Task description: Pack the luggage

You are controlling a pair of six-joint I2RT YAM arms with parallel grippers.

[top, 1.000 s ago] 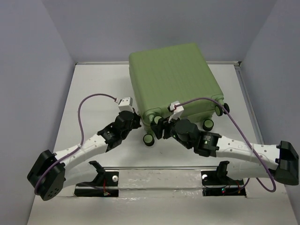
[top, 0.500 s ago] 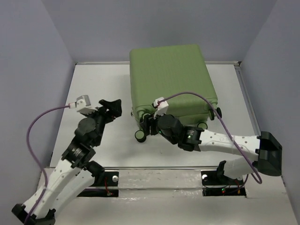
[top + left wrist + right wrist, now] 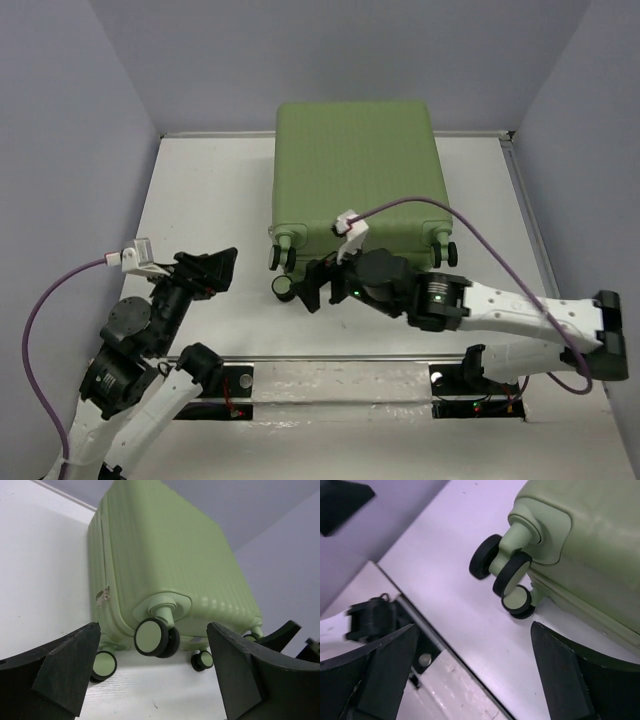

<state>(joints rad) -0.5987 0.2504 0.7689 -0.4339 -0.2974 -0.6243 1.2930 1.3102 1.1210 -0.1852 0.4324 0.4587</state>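
The luggage (image 3: 355, 170) is shut, so its inside is hidden. From above, the right gripper (image 3: 308, 288) and its wrist cover the middle of the near end. The left arm (image 3: 125, 378) runs off the bottom edge. In the left wrist view the luggage's top is cut off, and a far wheel (image 3: 248, 637) sits half behind a finger (image 3: 250, 680). The right wrist view shows only one corner. A dark shape (image 3: 340, 500) at top left is too blurred to name.

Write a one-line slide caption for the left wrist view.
Open left gripper faces the closed green luggage, wheels toward the camera.
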